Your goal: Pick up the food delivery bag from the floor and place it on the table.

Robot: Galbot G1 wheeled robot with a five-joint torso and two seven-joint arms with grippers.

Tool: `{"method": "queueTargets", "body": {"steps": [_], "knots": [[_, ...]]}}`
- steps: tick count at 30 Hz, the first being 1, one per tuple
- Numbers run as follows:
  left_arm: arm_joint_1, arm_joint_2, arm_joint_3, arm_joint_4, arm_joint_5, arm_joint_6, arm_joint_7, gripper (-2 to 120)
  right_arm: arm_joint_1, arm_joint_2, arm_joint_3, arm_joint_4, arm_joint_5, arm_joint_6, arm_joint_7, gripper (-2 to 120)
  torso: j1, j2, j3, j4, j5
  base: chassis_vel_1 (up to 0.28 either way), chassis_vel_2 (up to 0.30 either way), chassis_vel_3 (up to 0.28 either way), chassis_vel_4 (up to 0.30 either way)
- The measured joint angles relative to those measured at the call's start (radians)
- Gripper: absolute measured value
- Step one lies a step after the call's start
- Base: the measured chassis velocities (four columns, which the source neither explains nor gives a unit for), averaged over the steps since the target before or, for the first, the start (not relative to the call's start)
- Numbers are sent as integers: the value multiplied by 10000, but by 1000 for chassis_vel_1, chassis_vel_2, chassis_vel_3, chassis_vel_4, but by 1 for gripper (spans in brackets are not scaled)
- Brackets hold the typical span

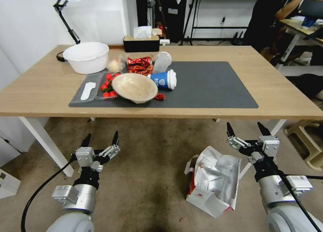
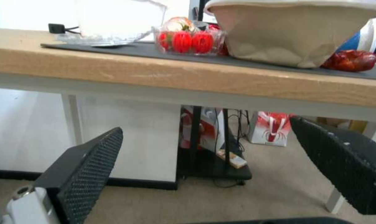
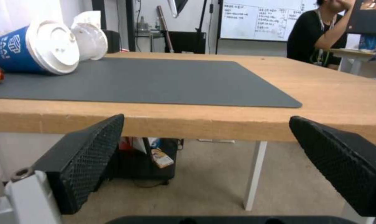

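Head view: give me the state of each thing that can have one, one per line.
food delivery bag: on the floor, lying over, foil mouth open
blue cup: tipped on its side on the mat, lid on
beige bowl: tilted, resting on the mat
tomato box: open
left gripper: open, empty
right gripper: open, empty

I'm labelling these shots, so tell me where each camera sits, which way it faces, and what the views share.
Head: high, looking down over the table, floor and food delivery bag; left gripper and right gripper show, open.
Left wrist: below table edge, facing the beige bowl; own fingers frame it.
Right wrist: at table edge, facing the grey mat; own fingers show.
Shared: mat, blue cup.
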Motion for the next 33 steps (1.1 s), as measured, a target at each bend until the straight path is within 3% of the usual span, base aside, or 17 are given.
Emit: {"method": "queueTargets", "body": {"steps": [33], "knots": [[90,-2,-27,-60,0,-120,0,100,-92,13,0,60,-3,22,26,100,-527,-1362,-834,0,0,0,0,0,0]]}}
